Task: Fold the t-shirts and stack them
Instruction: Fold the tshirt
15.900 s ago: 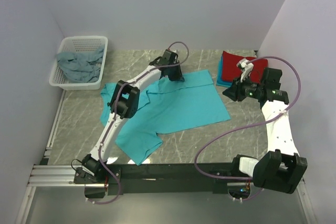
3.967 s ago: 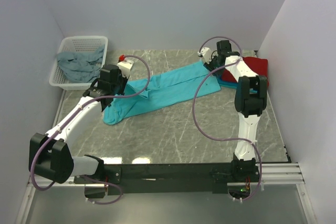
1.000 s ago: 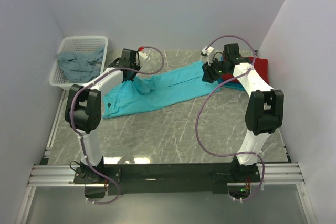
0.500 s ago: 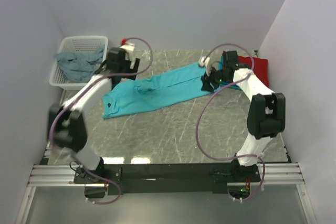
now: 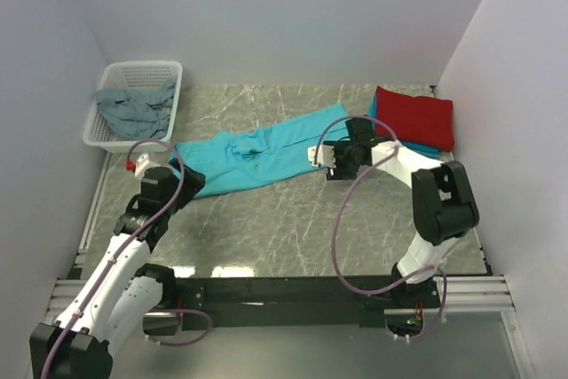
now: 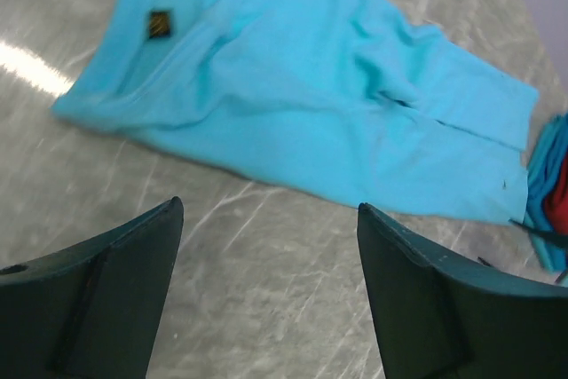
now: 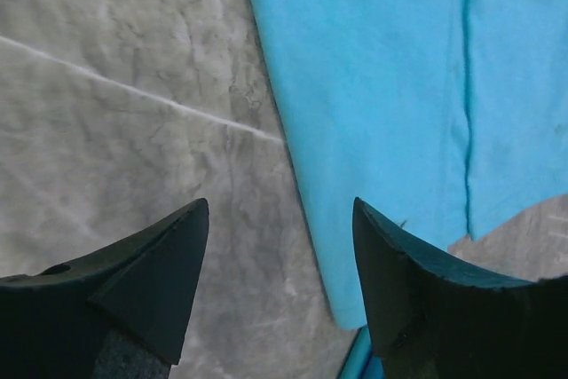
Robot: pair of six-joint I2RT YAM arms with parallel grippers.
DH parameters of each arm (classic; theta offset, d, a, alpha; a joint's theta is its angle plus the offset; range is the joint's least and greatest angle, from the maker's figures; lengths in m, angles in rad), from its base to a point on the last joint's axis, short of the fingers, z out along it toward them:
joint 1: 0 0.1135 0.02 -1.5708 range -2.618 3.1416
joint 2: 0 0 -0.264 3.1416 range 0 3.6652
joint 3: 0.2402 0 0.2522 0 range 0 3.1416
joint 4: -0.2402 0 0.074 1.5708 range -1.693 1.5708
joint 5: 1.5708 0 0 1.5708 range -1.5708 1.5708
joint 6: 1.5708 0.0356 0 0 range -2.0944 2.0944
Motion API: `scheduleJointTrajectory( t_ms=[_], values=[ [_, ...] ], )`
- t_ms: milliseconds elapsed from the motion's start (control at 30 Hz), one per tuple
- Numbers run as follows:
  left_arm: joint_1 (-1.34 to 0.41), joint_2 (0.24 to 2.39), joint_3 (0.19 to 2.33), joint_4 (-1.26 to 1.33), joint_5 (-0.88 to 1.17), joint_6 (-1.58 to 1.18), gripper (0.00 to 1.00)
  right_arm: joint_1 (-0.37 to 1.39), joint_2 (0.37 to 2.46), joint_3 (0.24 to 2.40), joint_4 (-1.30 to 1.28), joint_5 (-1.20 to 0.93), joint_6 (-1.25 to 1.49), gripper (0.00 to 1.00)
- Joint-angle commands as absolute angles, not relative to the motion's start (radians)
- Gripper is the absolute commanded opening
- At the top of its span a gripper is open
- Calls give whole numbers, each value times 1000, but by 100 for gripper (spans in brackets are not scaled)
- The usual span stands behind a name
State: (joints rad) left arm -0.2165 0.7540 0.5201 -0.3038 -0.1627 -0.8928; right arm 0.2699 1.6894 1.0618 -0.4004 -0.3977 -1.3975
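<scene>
Turquoise shirt (image 5: pixel 253 155), soft cloth in a long wrinkled strip, lies flat on the grey marbled table (image 5: pixel 293 219). Left tool (image 6: pixel 268 215) and right tool (image 7: pixel 280 210): jaws apart, holding nothing.

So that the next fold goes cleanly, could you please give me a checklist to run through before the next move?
1. Left gripper open and empty: ok.
2. Right gripper open and empty: ok.
3. Turquoise shirt folded into a long strip: ok.
4. Strip smooth along its length: not ok, it is rumpled near its middle.
5. Red shirt folded neatly at far right: ok.
6. Grey shirt in the basket: ok.
</scene>
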Motion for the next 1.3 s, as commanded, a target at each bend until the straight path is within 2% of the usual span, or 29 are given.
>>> scheduleJointTrajectory(
  t_ms=[0,200,267,400,500,533,667,700,1033,1233,1267],
  values=[
    [-216,707,505,-366,-273,-1155,84,305,1755,1109,-288,-191,-1437,71],
    [-212,837,535,-411,-321,-1255,81,327,1836,1120,-229,-97,-1443,64],
    [-203,912,534,-382,-293,-1266,74,328,1864,1147,-225,-72,-1408,56],
    [-167,1037,529,-310,-261,-1307,73,347,1894,1193,-236,-34,-1399,45],
    [-130,1144,531,-253,-250,-1324,72,354,1902,1201,-253,-25,-1404,33],
    [-126,1163,535,-238,-253,-1328,72,356,1902,1201,-256,-25,-1404,24],
    [-109,1247,557,-242,-279,-1339,69,360,1893,1197,-275,-43,-1397,3],
    [-100,1265,560,-248,-290,-1348,68,360,1890,1189,-276,-44,-1396,1],
    [-3,1183,477,-301,-356,-1350,57,364,1766,1056,-327,-103,-1387,0],
    [66,1143,462,-270,-344,-1298,47,377,1651,902,-341,-95,-1388,0],
    [72,1143,460,-258,-339,-1284,42,377,1611,882,-347,-103,-1382,0]
  ],
)
